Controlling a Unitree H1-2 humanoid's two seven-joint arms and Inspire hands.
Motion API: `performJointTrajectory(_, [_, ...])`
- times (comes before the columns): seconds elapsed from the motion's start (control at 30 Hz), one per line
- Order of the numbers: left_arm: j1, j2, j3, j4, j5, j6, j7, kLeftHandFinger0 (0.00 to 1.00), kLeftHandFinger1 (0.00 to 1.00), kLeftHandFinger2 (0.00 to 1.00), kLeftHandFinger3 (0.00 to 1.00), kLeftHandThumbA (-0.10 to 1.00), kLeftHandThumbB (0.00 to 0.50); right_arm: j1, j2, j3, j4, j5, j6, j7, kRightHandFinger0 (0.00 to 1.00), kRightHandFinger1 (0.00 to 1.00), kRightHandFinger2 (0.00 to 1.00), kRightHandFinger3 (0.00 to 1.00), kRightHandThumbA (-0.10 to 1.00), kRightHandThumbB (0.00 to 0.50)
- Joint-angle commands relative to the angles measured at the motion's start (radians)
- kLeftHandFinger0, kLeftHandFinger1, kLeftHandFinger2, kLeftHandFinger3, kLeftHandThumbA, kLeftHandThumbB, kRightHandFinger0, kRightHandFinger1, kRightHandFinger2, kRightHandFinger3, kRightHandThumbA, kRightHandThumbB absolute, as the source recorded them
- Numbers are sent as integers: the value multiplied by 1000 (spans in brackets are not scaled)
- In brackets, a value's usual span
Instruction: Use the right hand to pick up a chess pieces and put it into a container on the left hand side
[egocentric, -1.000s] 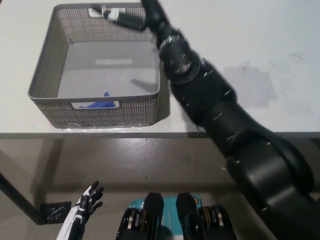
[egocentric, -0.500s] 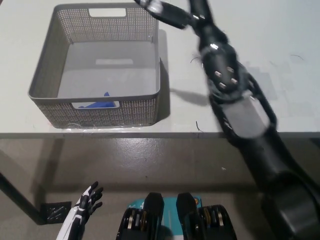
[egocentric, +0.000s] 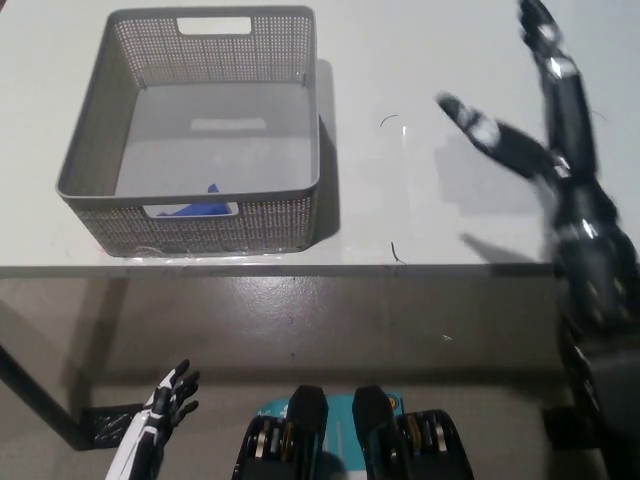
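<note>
one blue chess piece (egocentric: 203, 209) lies inside the grey mesh basket (egocentric: 88, 150) in the upper left of the frame, close to the near wall, partly seen through the handle slot in that wall. whether it is one piece or more than one pressed together i cannot tell; only a small blue shape shows. no other chess piece is visible anywhere on the white table (egocentric: 400, 60).

the black right hand (egocentric: 545, 140) is at the upper right of the frame, above bare table and well apart from the basket. its fingers are spread wide, one reaching toward the middle of the frame and others pointing up toward the top edge, and it holds nothing. the white left hand (egocentric: 170, 395) rests at the lower left of the frame, below the table edge, fingers apart and empty.

judging from this, a drop into the container looks done, and the step in hand is the right hand's return to rest: the right hand is free and moving away from the basket. the next move calls for drawing the open, empty hand back to the near side, below the table edge.
</note>
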Motion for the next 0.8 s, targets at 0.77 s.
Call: performJointTrajectory(0.77, [-93, 18, 48, 17, -43, -52, -4, 1000, 1000, 1000, 1000, 1000, 388, 490, 68, 53, 87, 198, -111, 234, 1000, 1000, 1000, 1000, 1000, 273])
